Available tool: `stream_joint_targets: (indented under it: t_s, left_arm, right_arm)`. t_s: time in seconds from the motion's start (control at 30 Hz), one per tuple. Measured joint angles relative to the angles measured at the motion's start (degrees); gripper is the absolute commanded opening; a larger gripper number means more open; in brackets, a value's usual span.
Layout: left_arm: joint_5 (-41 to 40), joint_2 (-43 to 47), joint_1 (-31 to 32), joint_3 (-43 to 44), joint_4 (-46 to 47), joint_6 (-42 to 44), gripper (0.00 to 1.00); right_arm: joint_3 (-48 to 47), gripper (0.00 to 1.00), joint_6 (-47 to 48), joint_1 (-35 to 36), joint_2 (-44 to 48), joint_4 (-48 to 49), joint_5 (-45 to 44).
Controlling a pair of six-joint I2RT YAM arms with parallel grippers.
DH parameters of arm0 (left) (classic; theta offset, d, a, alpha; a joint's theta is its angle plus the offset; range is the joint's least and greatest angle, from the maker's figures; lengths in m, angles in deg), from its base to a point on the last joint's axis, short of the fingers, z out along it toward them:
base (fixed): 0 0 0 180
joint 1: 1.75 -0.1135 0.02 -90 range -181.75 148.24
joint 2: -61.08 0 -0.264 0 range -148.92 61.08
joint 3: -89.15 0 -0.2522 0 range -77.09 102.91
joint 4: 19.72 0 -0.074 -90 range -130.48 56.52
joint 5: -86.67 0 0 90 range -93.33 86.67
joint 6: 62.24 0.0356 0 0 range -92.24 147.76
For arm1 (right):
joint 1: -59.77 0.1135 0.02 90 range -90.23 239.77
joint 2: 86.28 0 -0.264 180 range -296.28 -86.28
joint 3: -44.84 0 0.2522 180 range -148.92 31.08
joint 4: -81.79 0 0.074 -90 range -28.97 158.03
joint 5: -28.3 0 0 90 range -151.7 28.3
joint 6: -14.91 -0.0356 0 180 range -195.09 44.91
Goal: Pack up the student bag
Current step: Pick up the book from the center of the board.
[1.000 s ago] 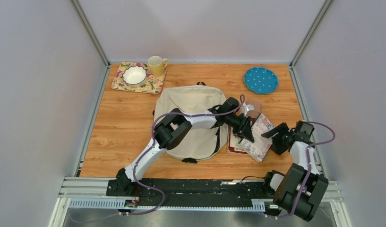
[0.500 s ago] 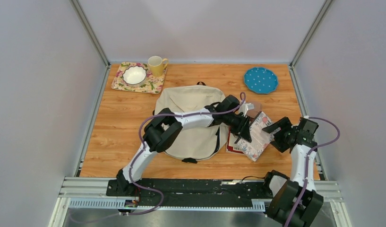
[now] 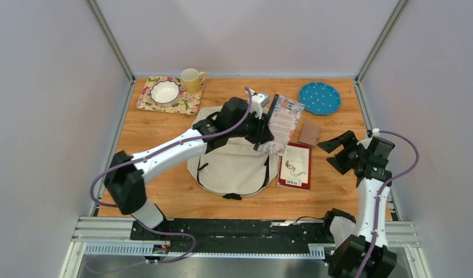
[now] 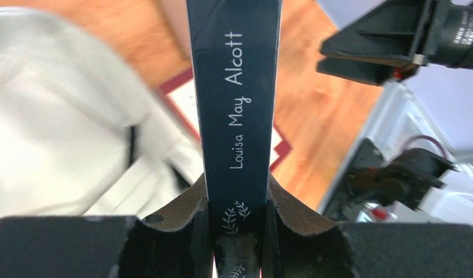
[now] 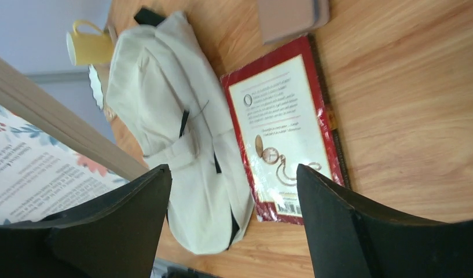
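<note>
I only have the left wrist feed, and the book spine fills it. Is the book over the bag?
Observer: Partly. From above, the left gripper holds the book over the far right corner of the bag.
Operator: Is the right gripper busy?
Observer: No. The right gripper is open, nothing between its jaws.
Operator: Anything beyond the bag?
Observer: A yellow mug beside a white bowl on a floral mat, apart from it.

In the top view we lose the upper part of the student bag (image 3: 231,171) under the left arm (image 3: 170,149). In the left wrist view the bag is blurred, and the book (image 4: 237,104) runs off the top edge. The right wrist view crops the brown pad (image 5: 292,17).
</note>
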Motion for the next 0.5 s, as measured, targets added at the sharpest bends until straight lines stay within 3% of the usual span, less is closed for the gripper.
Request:
stream_joint_targets:
  t_s: [0.13, 0.3, 0.5]
  left_arm:
    - [-11.2, 13.4, -1.5, -11.0, -1.7, 1.9, 0.00]
    - [-19.9, 26.6, -5.1, -19.9, -5.7, 2.3, 0.00]
    - [-27.2, 36.5, -7.0, -25.2, -8.4, 2.3, 0.00]
  right_arm:
    - [-0.5, 0.82, -0.9, 10.1, -4.4, 1.6, -0.7]
    - [-1.1, 0.83, -5.4, 29.4, -10.9, 6.9, -6.8]
    - [-1.0, 0.84, -10.9, 39.6, -20.4, 16.7, -12.9]
